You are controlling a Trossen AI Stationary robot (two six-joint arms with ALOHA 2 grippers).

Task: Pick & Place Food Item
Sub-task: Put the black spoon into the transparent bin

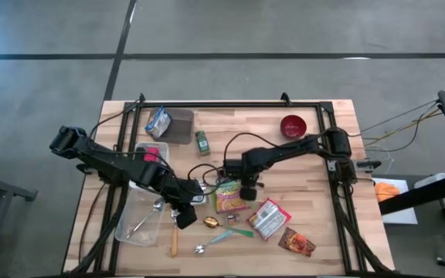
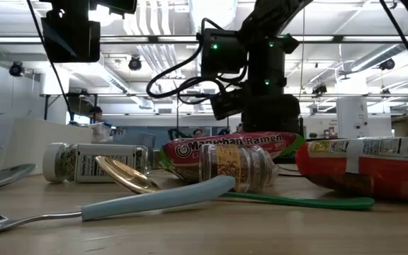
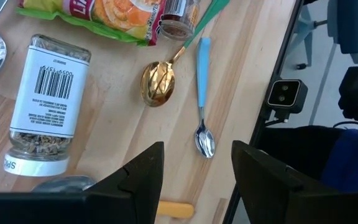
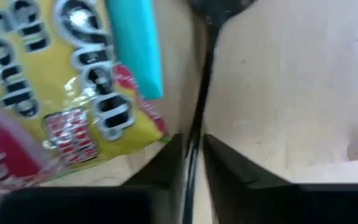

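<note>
Right gripper (image 1: pixel 247 188), seen from above, sits low at mid-table at the right edge of the ramen packet (image 1: pixel 229 194), the food item. Left gripper (image 1: pixel 184 210) hovers just left of it, beside a clear plastic tub (image 1: pixel 129 231) that holds one metal spoon (image 1: pixel 144 224). A red bowl (image 1: pixel 293 126) stands well apart near the far right corner. A green-capped spice jar (image 1: pixel 202 142) stands at the far middle.

From table height, the ramen packet (image 2: pixel 225 147) lies flat with the right arm's dark bulk directly behind it. In front of it a small glass jar (image 2: pixel 236 168) on its side holds brownish seasoning. To the left, a larger labelled jar (image 2: pixel 91 163) also lies on its side.

Looking past the left gripper (image 3: pixel 196 168), its fingers (image 3: pixel 143 171) are spread apart with nothing between them. Below lies the labelled jar (image 3: pixel 42 102), white-capped and part full of seeds. Near it are a gold spoon (image 3: pixel 158 84) and a blue-handled spoon (image 3: pixel 202 93).

Looking past the right gripper (image 4: pixel 191 155), its fingers (image 4: pixel 229 168) are drawn almost together, touching the corner of the yellow packet (image 4: pixel 61 93). A thin dark stem (image 4: pixel 204 68) runs into the narrow gap. Whether it is pinched cannot be told.
</note>
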